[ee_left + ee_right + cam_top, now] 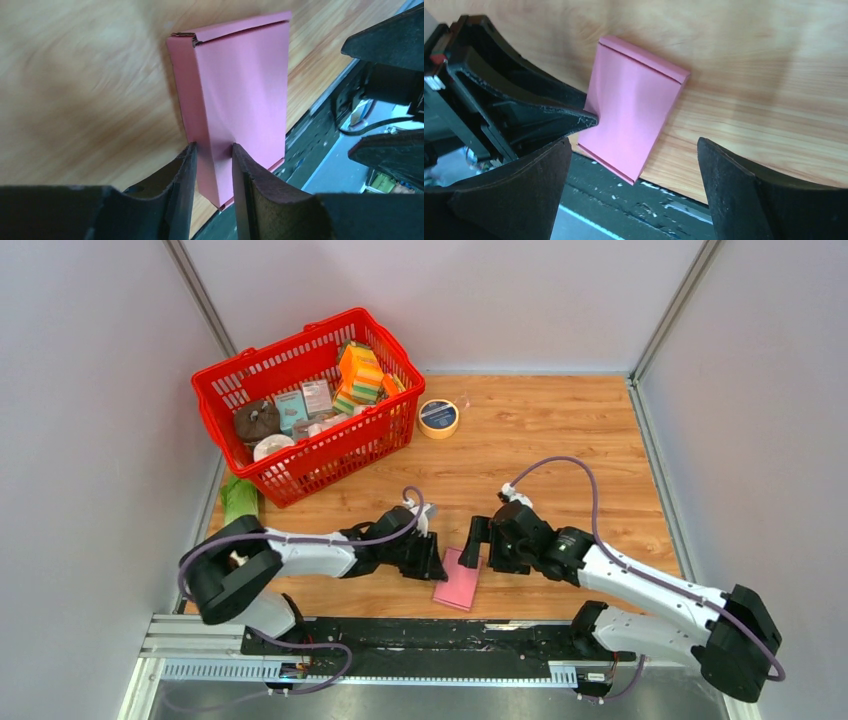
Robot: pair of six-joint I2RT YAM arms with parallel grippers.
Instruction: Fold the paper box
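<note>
The paper box [458, 580] is a slim, closed pink box lying flat on the wood by the table's front edge, its near end just short of the black rail. In the left wrist view the paper box [240, 90] has one long edge between the fingers of my left gripper [213, 150], which is shut on it, and the card is dented there. My left gripper [437, 558] reaches in from the left. My right gripper [478, 543] stands on the box's right. In the right wrist view, my right gripper [634, 145] hangs wide open over the paper box [634, 105], touching nothing.
A red basket [340, 450] with striped packs and small cartons stands at the back left. A yellow tape roll [438, 418] lies beside it. A green item [238, 498] lies by the left wall. The black rail [430, 635] runs along the front edge.
</note>
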